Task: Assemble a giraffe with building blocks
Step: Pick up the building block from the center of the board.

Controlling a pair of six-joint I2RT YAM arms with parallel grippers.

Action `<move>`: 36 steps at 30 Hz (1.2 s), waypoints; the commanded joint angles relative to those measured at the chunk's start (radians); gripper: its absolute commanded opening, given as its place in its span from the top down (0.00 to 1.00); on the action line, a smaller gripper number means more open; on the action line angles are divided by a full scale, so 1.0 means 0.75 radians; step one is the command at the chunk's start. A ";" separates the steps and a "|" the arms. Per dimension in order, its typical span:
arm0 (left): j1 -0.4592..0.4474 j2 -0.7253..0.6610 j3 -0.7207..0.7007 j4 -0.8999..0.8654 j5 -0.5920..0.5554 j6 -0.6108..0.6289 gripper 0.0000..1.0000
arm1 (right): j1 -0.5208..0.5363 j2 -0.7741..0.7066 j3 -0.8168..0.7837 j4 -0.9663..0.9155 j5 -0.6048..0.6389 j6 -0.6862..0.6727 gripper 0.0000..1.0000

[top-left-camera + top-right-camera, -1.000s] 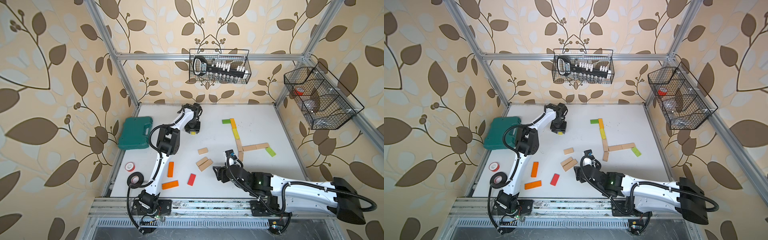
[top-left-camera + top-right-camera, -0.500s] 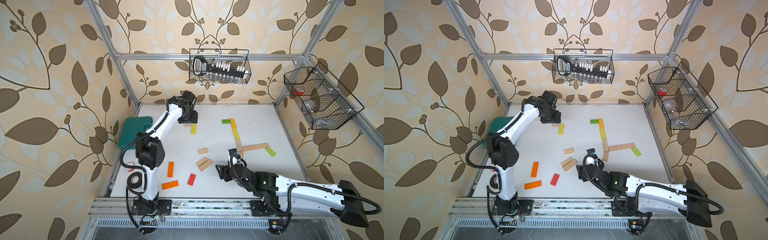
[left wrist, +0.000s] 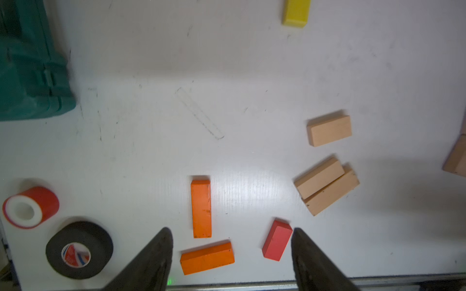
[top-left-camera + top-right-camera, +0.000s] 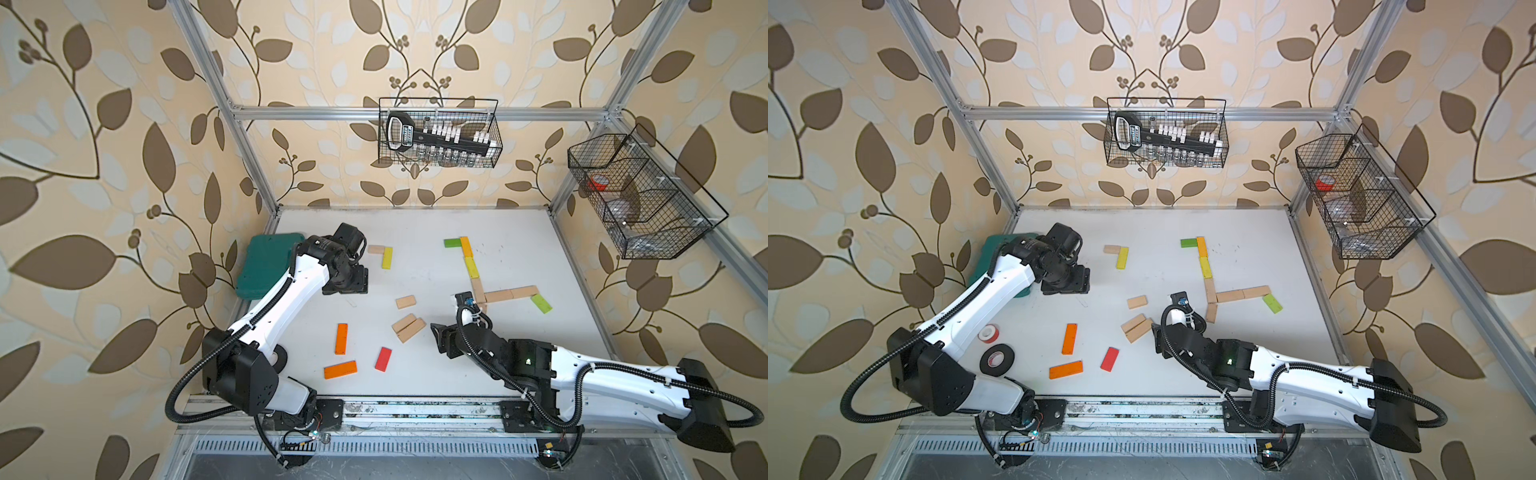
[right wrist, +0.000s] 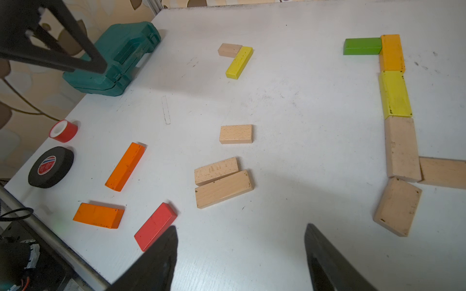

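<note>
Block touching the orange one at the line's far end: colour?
Green block, clearest in the right wrist view.

We find the case (image 4: 266,262) behind 2 tape rolls (image 4: 996,359), loose blocks (image 4: 1069,338) to their right, the joined row (image 4: 1209,289) farthest right.

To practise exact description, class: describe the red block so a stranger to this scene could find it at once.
Take the white table and go to its front edge, by the arms' bases. Two orange blocks lie there, and the red block lies between them and a pair of beige blocks. It is the only red plank, shorter than the orange ones.
</note>
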 commanded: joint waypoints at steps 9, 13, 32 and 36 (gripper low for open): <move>0.008 -0.186 -0.515 0.128 0.112 -0.259 0.20 | 0.029 0.141 0.018 0.102 -0.108 0.055 0.24; 0.008 -0.098 -0.549 0.147 0.059 -0.312 0.20 | 0.051 0.132 -0.014 0.106 -0.111 0.086 0.24; 0.008 0.226 -0.727 0.501 0.045 -0.446 0.34 | 0.127 0.189 -0.054 0.198 -0.117 0.164 0.25; 0.008 0.187 -0.730 0.501 0.046 -0.433 0.48 | 0.131 0.200 -0.053 0.198 -0.123 0.172 0.25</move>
